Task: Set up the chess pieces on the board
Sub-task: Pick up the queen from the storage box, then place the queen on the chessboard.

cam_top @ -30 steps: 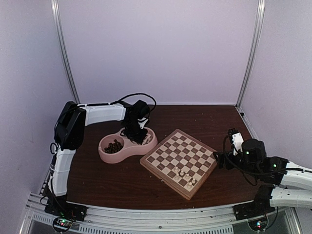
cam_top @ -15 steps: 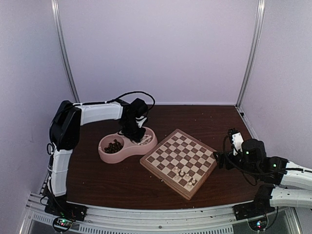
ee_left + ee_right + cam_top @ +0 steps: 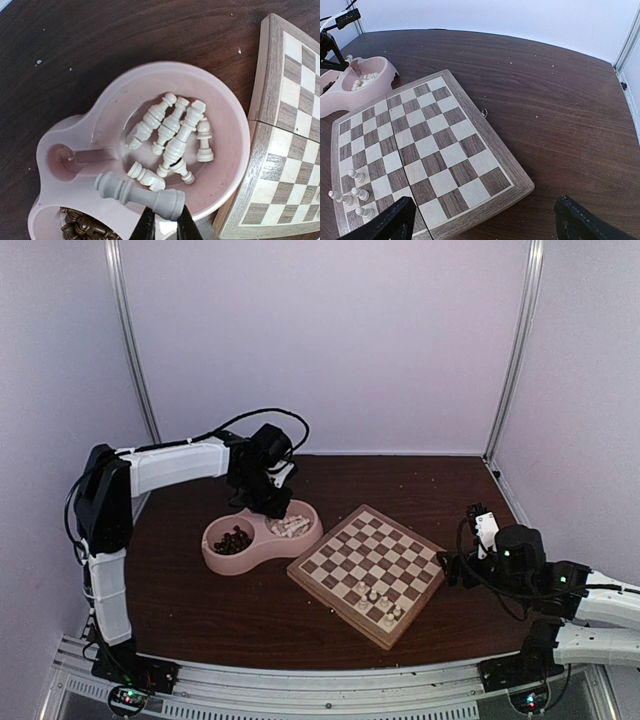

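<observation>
My left gripper point(image 3: 165, 222) is shut on the base of a cream-white chess piece point(image 3: 135, 194). It holds the piece lying sideways above the pink double-bowl dish point(image 3: 150, 69). Several more white chess pieces point(image 3: 175, 131) lie in the dish's bowl below. From above, the left gripper point(image 3: 273, 498) hangs over the dish point(image 3: 215, 560), left of the board point(image 3: 375, 540). Several white pieces point(image 3: 378, 606) stand on the board's near corner, also seen from the right wrist point(image 3: 352, 192). My right gripper point(image 3: 485, 225) is open and empty, low beside the board's right corner point(image 3: 445, 150).
Dark brown pieces point(image 3: 234, 539) fill the dish's other bowl point(image 3: 80, 229). The dish stands close against the board's left rim point(image 3: 265, 100). Metal frame posts point(image 3: 512, 350) and pale walls enclose the dark wooden table point(image 3: 220, 610).
The left gripper closed on a white piece in the dish and rose up and back with it. The right arm stayed still.
</observation>
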